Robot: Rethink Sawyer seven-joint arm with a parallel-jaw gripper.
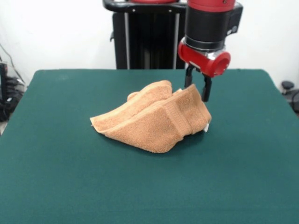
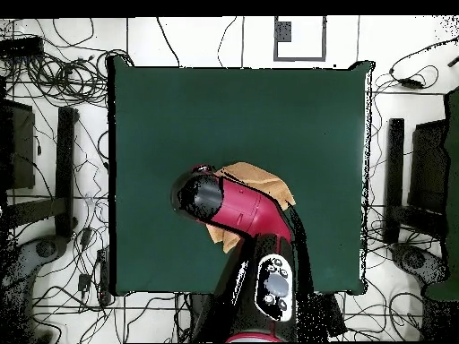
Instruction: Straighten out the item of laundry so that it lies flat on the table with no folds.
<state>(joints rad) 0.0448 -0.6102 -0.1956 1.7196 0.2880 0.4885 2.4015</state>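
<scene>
Seen from the front: gripper low over the far right part of the towel, two black fingers spread apart, one on each side of the raised edge there, with a gap between them; impossible to tell if the tips touch the cloth. Hidden in the overhead view: the gripper itself, covered by the arm, so only two tan pieces of towel visible past the arm, one at the far side and one small piece toward the base. Light orange terry cloth, bunched and folded into a low mound, several layers on top of each other, one rolled fold along the top, a woven band across the right end, a small white tag at the lower right corner. Lying near the middle of the table, a little to the robot's side as seen from above. Much bare green surface on all sides, all four table edges well apart from the towel. Many cables on the floor around the table.
</scene>
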